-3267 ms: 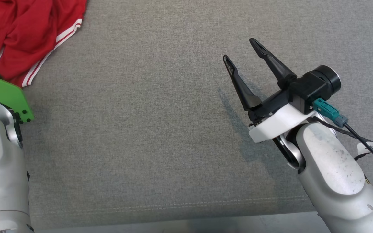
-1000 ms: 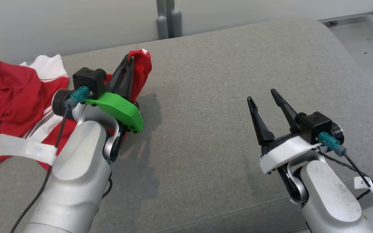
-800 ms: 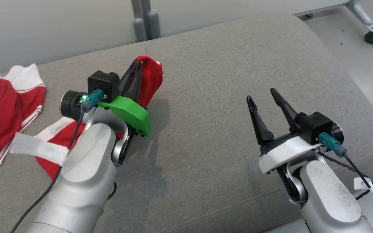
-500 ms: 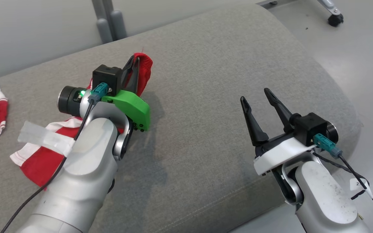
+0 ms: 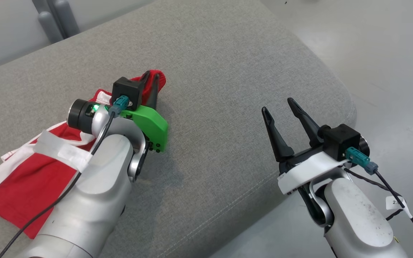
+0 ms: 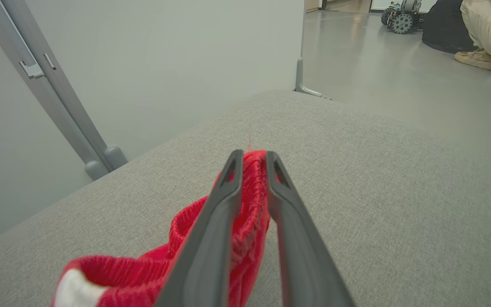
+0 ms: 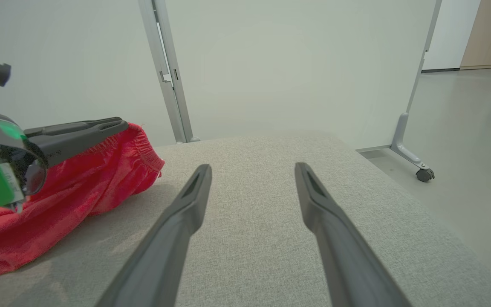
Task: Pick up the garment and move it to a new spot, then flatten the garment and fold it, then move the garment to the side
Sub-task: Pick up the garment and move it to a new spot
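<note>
While your left tool (image 6: 254, 152) sits narrow, pinching the garment (image 6: 252, 204) by its red waistband in its wrist view, the head view adds the rest trailing on the cushion (image 5: 228, 64); your right tool (image 5: 277, 105) hovers wide, empty.

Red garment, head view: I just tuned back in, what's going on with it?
The left gripper has the red garment pinched by its elastic edge between nearly closed fingers. That edge is held up off the grey cushion, while the rest lies on the cushion beside and under the left arm. The right gripper hangs wide open and empty near the cushion's right edge, apart from the cloth. The garment is not yet flattened or folded.
</note>
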Robot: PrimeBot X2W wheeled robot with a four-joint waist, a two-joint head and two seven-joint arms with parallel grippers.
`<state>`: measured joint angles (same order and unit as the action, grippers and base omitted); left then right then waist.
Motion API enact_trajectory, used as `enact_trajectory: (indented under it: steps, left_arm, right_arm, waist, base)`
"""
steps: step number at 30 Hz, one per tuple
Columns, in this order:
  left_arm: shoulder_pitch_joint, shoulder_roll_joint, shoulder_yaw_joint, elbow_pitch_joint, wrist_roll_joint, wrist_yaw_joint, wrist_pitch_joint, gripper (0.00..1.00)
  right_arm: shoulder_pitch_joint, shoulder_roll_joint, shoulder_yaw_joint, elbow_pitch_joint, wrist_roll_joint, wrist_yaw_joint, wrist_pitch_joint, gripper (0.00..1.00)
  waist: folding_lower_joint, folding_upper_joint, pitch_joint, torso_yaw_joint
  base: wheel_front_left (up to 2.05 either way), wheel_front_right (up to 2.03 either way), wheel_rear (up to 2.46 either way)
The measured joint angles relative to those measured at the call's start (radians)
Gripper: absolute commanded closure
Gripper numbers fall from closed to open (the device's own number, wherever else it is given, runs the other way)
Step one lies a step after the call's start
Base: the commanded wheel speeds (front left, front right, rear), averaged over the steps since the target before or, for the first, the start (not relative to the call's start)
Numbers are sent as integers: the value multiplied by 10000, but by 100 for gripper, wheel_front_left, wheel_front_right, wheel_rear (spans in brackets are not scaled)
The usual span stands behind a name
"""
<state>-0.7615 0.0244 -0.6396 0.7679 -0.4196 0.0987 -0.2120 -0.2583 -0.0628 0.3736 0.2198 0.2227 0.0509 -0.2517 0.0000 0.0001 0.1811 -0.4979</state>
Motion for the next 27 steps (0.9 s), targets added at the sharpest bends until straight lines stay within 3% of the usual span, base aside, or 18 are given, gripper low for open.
enact_trajectory:
  steps: [12,27]
  left_arm:
    - [31,21,-1060,-848,-1220,-107,-148,0]
    - [1231,46,-610,-1216,-1494,79,-368,0]
  right_arm:
    - [-165,-8,-244,159,25,2,-2,0]
    - [-242,-474,58,1164,31,360,0,0]
  waist:
    - [0,0,163,603]
    - [0,0,-303,2428]
  base:
    - [0,0,0]
    - [0,0,0]
